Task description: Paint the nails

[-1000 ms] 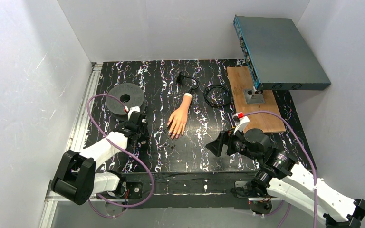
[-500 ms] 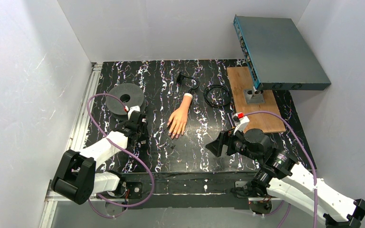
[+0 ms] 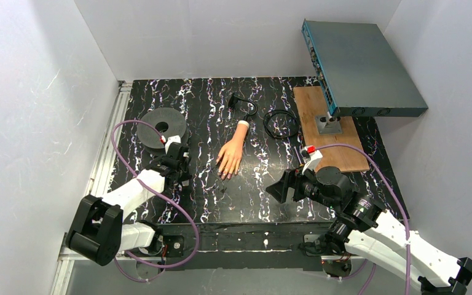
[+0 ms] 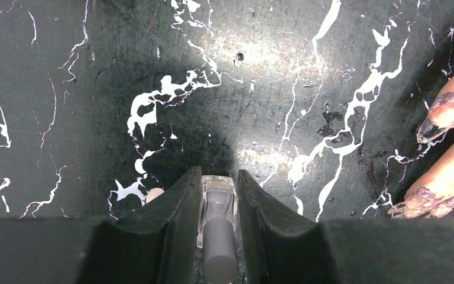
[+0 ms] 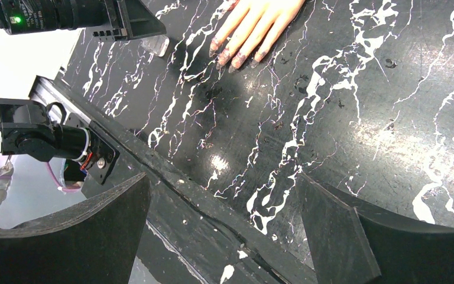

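A flesh-coloured mannequin hand with a white wrist stub lies on the black marbled table, fingers toward the near edge. Its nails are dark purplish and smeared; they also show in the left wrist view and the right wrist view. My left gripper is low over the table left of the fingertips, shut on a small clear nail polish bottle with a grey cap. My right gripper is wide open and empty, right of the hand near the front edge.
A black disc-shaped spool lies at the back left. Black cables lie behind the hand. A wooden board at the right carries a stand holding a blue-grey box. White walls enclose the table.
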{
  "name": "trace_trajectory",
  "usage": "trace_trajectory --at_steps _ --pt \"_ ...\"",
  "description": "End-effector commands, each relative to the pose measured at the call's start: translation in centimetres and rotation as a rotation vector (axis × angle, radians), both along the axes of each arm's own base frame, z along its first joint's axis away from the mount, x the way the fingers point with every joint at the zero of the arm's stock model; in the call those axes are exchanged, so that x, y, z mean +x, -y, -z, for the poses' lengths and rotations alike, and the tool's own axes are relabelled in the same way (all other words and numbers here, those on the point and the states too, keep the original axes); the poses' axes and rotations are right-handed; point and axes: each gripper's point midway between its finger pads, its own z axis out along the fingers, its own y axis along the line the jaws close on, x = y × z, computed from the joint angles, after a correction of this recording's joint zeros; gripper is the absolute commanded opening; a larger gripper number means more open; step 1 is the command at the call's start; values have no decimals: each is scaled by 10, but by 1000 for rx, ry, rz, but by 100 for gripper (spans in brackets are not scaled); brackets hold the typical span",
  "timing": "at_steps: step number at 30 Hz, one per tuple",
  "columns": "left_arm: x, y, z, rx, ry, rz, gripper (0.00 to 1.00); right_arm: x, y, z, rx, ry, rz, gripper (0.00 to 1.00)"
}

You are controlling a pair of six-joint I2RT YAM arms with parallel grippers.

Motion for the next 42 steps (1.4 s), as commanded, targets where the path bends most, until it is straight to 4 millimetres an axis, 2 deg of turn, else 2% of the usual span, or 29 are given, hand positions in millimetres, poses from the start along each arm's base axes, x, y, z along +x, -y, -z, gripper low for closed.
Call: trace_trajectory --at_steps 1,5,11,14,16,21,30,35,42 --pt "6 -4 -13 13 31 -20 22 0 -4 -7 27 10 -7 100" --pt "5 -4 -11 11 25 -19 0 0 -4 -7 27 11 -9 100" --pt "0 -3 -15 -8 8 -33 0 1 -5 -6 25 25 -15 100" --pt "-3 -2 -25 -24 -15 -70 0 1 -9 -5 18 41 -42 100" --pt "-5 -1 -32 -36 -38 -91 0 -5 -19 -9 31 74 -124 100" --pt "-9 8 -51 -103 -77 -147 0 -1 -36 -15 3 163 -208 100" --pt "-16 40 -82 -273 -180 -176 0 8 -82 -42 67 523 -328 100" --pt "-22 38 -101 -290 -229 -289 0 9 -116 -39 13 640 -424 100" --pt "-35 52 -121 -391 -304 -365 0 24 -158 -42 -40 820 -464 100"
